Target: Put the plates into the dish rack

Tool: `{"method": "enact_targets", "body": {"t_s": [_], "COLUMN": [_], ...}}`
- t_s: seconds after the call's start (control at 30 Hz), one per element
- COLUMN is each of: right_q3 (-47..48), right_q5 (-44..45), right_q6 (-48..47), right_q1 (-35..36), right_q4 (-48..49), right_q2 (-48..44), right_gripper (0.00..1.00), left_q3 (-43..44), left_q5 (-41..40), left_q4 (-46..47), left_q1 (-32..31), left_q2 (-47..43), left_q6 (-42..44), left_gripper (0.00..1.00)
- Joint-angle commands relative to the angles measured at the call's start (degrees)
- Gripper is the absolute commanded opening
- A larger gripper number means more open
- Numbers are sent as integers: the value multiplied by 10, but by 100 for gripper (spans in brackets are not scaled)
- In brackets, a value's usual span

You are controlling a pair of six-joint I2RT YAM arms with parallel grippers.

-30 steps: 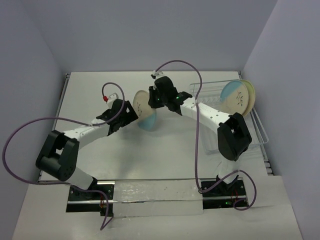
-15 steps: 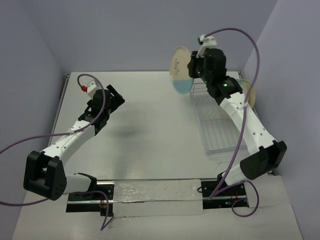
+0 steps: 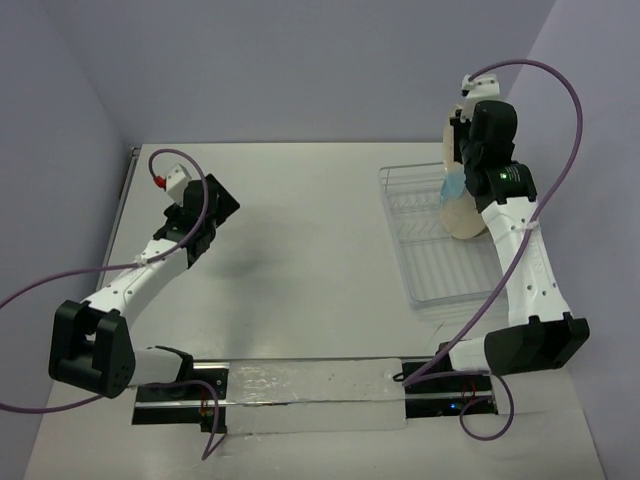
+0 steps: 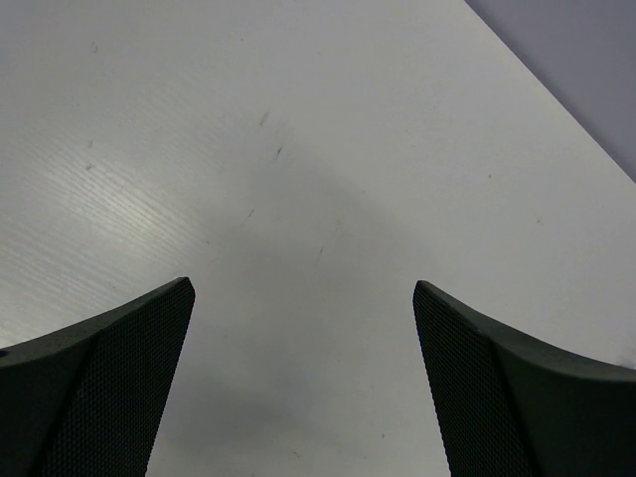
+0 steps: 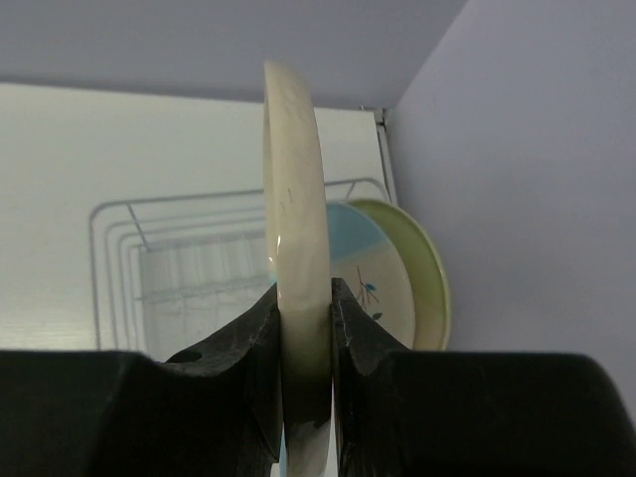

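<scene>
My right gripper [image 3: 462, 140] [image 5: 304, 286] is shut on the rim of a cream and light blue plate [image 3: 460, 212] [image 5: 296, 179]. It holds the plate upright and edge-on above the far end of the clear dish rack [image 3: 440, 265] [image 5: 179, 278]. In the right wrist view, just behind the held plate, a second blue and cream plate [image 5: 366, 273] and a pale green plate [image 5: 427, 268] stand upright in the rack. In the top view my right arm hides the green one and part of the other. My left gripper [image 3: 220, 200] [image 4: 301, 288] is open and empty above the bare table at the left.
The rack lies along the right side of the table, close to the right wall [image 3: 590, 150]. Its near rows of tines [image 3: 445, 285] hold nothing. The white table [image 3: 310, 250] stretches between the two arms. Purple cables loop over both arms.
A second ago both grippers met at the plate over the table's middle. The left gripper let go and drew back left. The right arm carried the plate right, over the rack's far end.
</scene>
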Motion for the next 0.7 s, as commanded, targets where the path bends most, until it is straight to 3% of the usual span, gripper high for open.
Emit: {"method": "enact_targets", "body": {"t_s": [0.0, 0.67], "right_q3": [11, 0], "right_q5": [-29, -21], "right_q6": [-47, -93], "right_q1": [-32, -63], "right_q4": [64, 53], "right_q2": [25, 137], "right_gripper": [0, 0], "left_q3": [22, 71], "left_q5": [-20, -6], "left_q4": [-18, -32], "left_q1": [3, 4], "left_q2": [13, 90], "left_q6": [-1, -4], "left_gripper": [99, 99]}}
